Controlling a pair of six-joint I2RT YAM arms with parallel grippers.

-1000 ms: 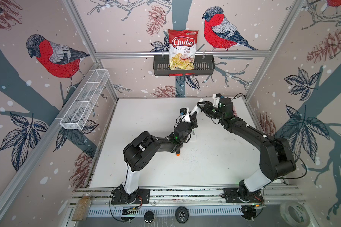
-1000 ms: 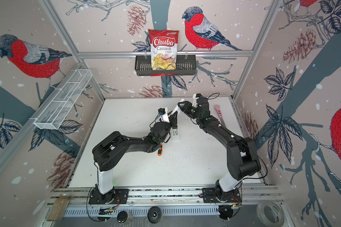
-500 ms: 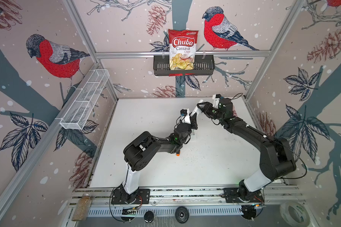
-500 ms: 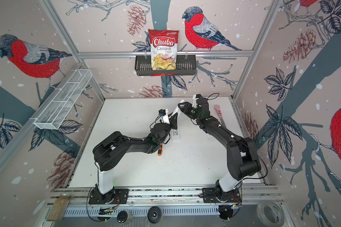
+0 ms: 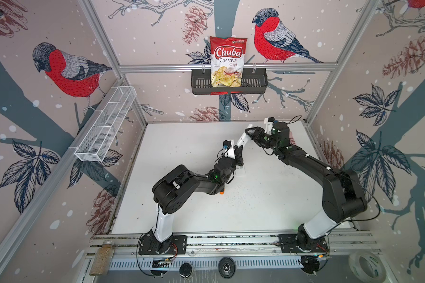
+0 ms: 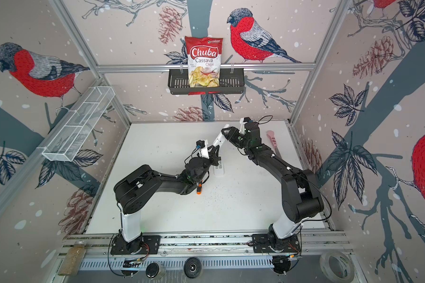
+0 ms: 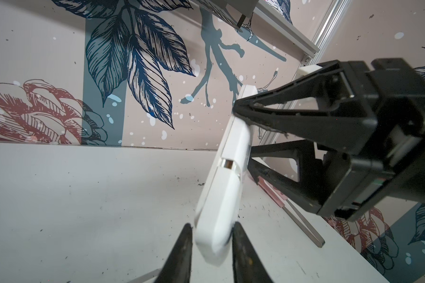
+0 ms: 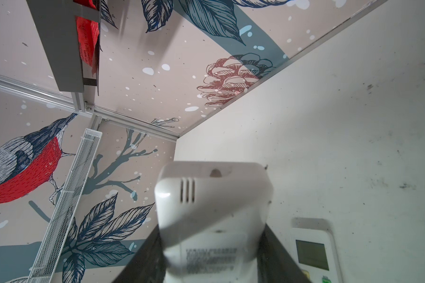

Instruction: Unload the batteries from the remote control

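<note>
Left hand (image 7: 211, 226) pinching near end of white remote (image 7: 221, 196), fingers pressing both long edges. Remote hanging above tabletop (image 7: 84, 196), bridging both hands, long axis slanting up and away from left hand toward right hand (image 7: 243, 133). Right hand clamping far end, vented tip poking past its fingertips. Batteries hidden. Second remote (image 6: 219, 169) lying on tabletop just beside left hand.

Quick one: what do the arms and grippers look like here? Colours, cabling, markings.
Left arm and right arm: black links, white lower segment, black base plates, thin black cables looped outside, small green lights near the wrists. Left gripper and right gripper: black tapered fingers with open triangular frames, white wrist-camera mounts.
</note>
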